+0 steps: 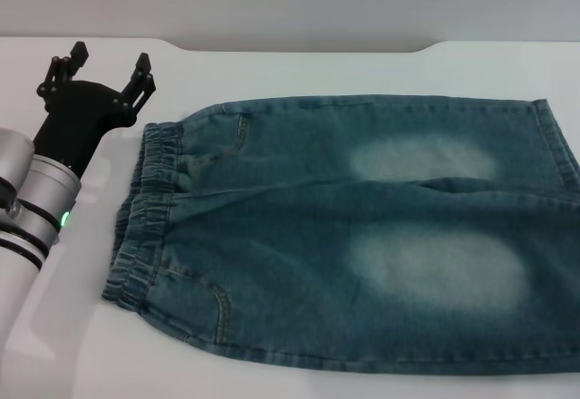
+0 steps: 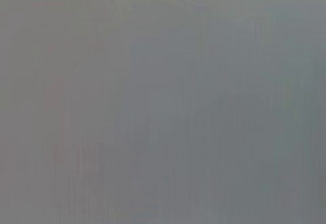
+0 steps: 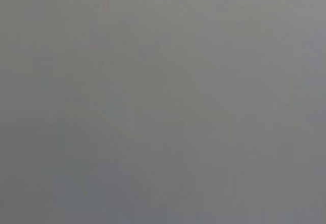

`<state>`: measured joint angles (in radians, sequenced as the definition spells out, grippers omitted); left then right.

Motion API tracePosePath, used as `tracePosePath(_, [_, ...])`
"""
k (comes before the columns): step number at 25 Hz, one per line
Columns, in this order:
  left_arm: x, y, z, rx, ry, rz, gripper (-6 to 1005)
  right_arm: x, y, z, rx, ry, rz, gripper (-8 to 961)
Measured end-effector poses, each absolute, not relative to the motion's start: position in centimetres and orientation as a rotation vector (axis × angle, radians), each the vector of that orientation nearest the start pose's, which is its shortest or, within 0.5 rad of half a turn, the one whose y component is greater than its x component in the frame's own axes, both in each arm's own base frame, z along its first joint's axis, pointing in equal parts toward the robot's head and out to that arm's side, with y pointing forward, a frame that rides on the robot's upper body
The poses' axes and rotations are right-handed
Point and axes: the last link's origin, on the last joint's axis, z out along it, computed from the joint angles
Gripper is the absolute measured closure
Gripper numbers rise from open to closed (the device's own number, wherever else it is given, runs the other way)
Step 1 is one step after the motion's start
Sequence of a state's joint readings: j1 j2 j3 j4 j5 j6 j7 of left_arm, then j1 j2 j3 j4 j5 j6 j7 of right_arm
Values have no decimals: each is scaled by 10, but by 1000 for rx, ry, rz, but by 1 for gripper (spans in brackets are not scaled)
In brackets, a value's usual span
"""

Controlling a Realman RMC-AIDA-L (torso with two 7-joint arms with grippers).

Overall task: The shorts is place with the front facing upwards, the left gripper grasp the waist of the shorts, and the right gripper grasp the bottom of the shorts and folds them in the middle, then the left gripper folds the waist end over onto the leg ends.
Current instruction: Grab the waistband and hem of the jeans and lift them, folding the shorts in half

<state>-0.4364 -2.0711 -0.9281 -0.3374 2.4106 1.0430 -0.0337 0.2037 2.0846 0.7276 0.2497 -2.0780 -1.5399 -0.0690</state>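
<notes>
Blue-green denim shorts point(image 1: 353, 231) lie flat on the white table point(image 1: 299, 68) in the head view, front up, with two faded pale patches. The ruched waist point(image 1: 145, 209) is at the left end. The leg hems point(image 1: 557, 141) run off the right edge. My left gripper point(image 1: 111, 58), a black claw on a silver arm with a green light, hovers open and empty just beyond the waist's far left corner, apart from the cloth. The right gripper is out of view. Both wrist views show only flat grey.
The table's far edge point(image 1: 299, 47) runs across the back, with a grey wall behind it. Bare white tabletop lies behind the shorts and at the front left beside my left arm point(image 1: 27, 204).
</notes>
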Motion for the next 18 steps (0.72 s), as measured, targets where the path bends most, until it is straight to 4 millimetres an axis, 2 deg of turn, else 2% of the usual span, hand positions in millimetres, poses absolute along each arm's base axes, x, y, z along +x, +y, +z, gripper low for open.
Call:
tracePosePath(12, [-292,347,-37,-1710,-490,-706,163,343,233,6,-1294,424,727,254])
tracePosePath(15, [-288,351,-39,-1729,-507,-699,163,339,234,4,-1289,463,756,254])
tracePosePath(18, [-279,360,-40,-1762,-513,-697,162,336,239,12,-1282,496,790,255])
